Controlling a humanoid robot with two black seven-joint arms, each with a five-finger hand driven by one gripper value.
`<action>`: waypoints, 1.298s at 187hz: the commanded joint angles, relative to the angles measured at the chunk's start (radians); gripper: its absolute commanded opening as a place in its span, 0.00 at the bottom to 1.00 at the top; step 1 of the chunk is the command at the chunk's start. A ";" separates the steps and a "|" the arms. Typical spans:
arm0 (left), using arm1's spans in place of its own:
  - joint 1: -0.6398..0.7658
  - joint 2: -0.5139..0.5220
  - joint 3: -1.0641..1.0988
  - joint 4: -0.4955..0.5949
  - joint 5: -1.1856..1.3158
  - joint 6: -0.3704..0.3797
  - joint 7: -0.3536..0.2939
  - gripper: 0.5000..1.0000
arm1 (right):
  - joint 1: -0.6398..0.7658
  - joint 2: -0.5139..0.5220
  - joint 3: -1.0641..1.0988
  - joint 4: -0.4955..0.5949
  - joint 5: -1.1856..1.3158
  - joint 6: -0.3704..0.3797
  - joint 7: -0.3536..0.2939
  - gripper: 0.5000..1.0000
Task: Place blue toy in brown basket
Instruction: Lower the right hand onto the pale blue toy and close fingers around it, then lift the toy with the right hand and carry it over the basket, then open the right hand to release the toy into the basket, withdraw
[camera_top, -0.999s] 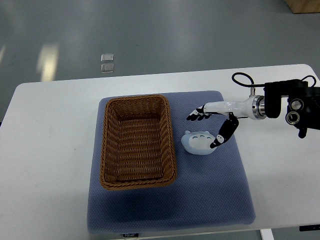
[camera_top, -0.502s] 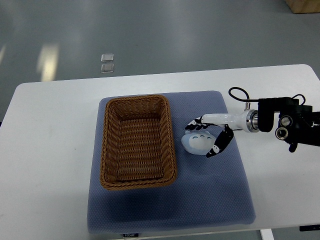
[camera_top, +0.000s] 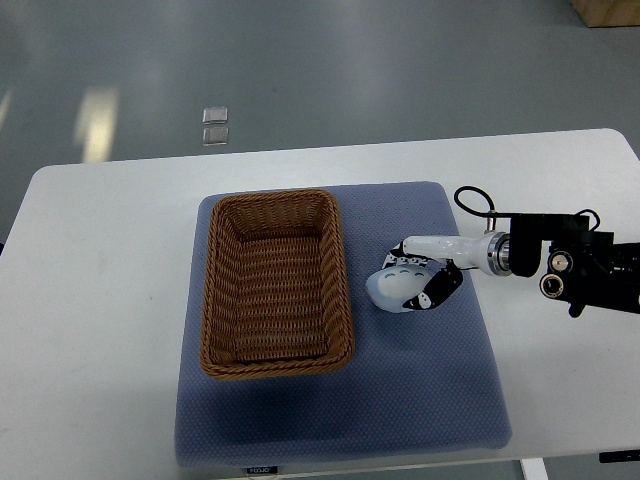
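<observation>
The blue toy (camera_top: 393, 288), a pale blue rounded figure with a white face, lies on the blue mat (camera_top: 420, 380) just right of the brown wicker basket (camera_top: 275, 280). My right hand (camera_top: 415, 283) comes in from the right edge and is closed around the toy, fingers over its top and thumb at its right side. The toy rests on the mat. The basket holds nothing. My left arm is out of view.
The mat lies on a white table (camera_top: 100, 300). The right forearm with a black cable loop (camera_top: 560, 262) stretches over the table's right side. Two small clear squares (camera_top: 214, 125) lie on the floor beyond the table.
My right hand has lowered onto the toy and its fingers have closed around it. The toy has barely shifted.
</observation>
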 joint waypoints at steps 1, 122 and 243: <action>0.000 0.000 0.000 0.001 0.000 0.000 0.000 1.00 | 0.017 -0.016 0.005 0.000 0.005 0.001 0.002 0.00; 0.000 0.000 -0.002 -0.001 0.002 -0.002 0.000 1.00 | 0.383 0.012 0.038 0.092 0.200 0.079 0.008 0.07; -0.015 0.000 -0.003 -0.029 0.002 -0.002 0.000 1.00 | 0.198 0.532 -0.060 -0.283 0.177 0.021 0.027 0.28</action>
